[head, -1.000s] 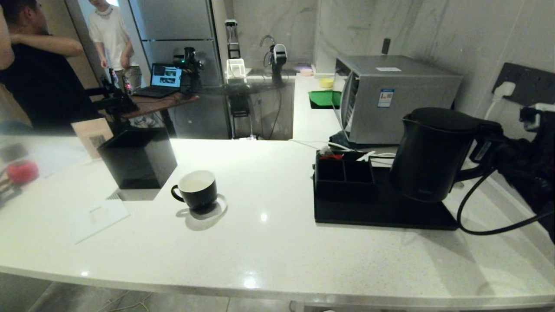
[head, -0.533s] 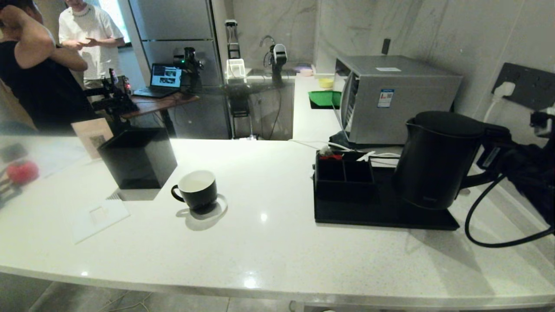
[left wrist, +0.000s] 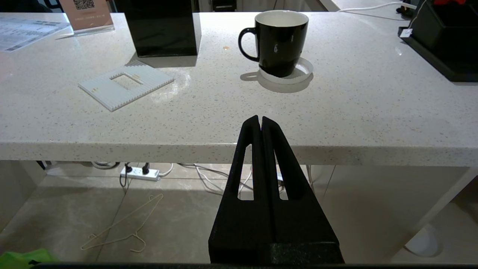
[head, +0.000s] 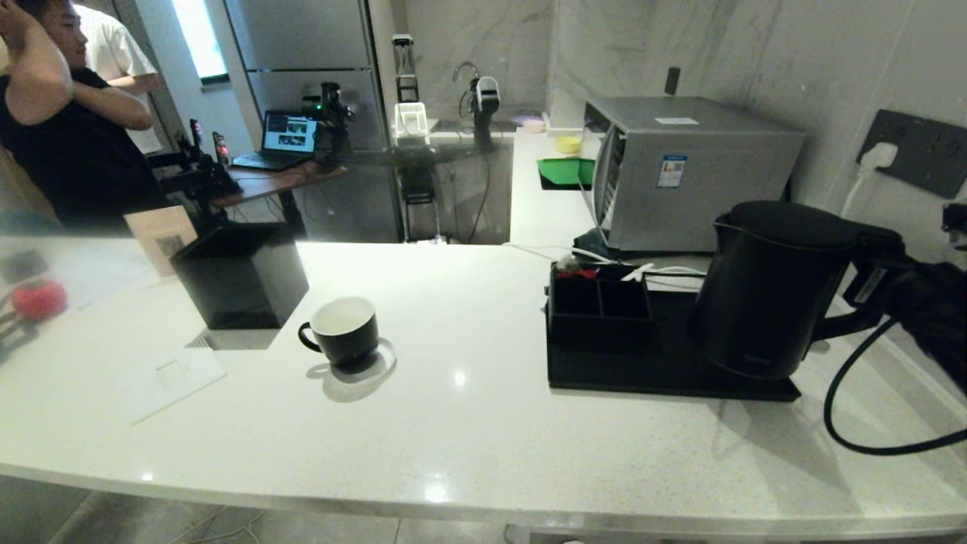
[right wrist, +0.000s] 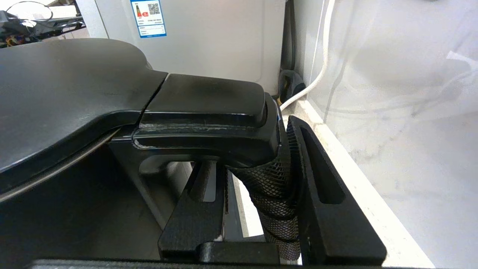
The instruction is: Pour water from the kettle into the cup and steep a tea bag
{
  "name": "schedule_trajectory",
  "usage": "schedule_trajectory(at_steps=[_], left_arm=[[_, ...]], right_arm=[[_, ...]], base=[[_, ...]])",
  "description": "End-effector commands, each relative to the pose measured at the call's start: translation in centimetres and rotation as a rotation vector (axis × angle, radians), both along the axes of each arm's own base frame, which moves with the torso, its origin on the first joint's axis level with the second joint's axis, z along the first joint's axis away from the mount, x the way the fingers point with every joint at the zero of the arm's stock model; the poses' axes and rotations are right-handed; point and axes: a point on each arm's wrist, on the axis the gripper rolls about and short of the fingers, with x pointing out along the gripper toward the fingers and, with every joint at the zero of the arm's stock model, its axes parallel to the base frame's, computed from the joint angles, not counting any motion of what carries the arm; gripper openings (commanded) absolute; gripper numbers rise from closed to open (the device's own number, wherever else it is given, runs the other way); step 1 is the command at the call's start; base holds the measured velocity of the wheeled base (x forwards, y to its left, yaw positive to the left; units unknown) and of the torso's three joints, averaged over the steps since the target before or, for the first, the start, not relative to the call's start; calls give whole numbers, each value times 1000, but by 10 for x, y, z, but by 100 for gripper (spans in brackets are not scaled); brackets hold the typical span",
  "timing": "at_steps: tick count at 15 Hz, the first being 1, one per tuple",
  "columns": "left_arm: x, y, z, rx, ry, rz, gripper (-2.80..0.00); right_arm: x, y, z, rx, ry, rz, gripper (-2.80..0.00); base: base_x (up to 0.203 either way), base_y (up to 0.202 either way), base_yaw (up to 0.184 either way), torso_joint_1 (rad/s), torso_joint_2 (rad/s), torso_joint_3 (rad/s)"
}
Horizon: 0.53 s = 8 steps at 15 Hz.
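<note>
The right hand (right wrist: 257, 194) clamps the mesh-wrapped loop handle of the tall matte black kettle (head: 770, 291), poised at the black tray's (head: 604, 374) edge. A slack hold could let it swing and spill before reaching the glossy black cup (head: 344, 331). The left hand (left wrist: 260, 121), pressed together and empty, is parked below the white speckled surface (head: 491, 423).

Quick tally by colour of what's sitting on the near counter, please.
Black: 4 (kettle, cup, square box, organiser tray)
White: 2 (ribbed plate, coaster ring under the cup)
Red: 1 (blurred round thing)
Total: 7

tea bag unseen, kettle (right wrist: 67, 97) body cropped
</note>
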Motion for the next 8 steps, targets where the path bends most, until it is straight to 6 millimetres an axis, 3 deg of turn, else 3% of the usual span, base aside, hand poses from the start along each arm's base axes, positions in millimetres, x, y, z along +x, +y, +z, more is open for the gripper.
schedule_trajectory(at_steps=[1,8], left_arm=[[0,0,0,0,0,0,-280],[0,0,0,0,0,0,-280]], right_arm=[[-4,0,2,0,-10,-1,-280],[-8,1,0,0,-3,-1,-280]], base=[[0,0,0,0,0,0],[0,0,0,0,0,0]])
